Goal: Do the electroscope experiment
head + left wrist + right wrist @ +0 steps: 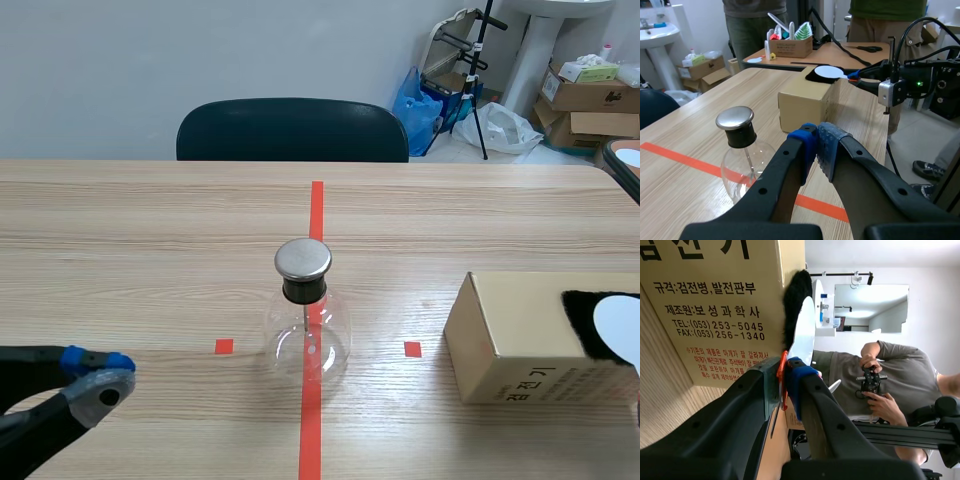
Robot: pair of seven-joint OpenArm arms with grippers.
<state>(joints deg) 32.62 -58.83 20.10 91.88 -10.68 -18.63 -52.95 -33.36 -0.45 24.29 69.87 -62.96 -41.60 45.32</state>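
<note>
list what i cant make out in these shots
- What hangs inside the flask: too small in the scene view; partly behind the left pincer in its wrist view.
- White disc and black fur: cut off by the scene view's right edge.
- Right pincer: out of the scene view; its pads hide most of the disc's orange handle.

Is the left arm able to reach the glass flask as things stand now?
Probably yes: nothing stands between the left pincer and the flask; the box is on the flask's far side. The pincer is shut.
</note>
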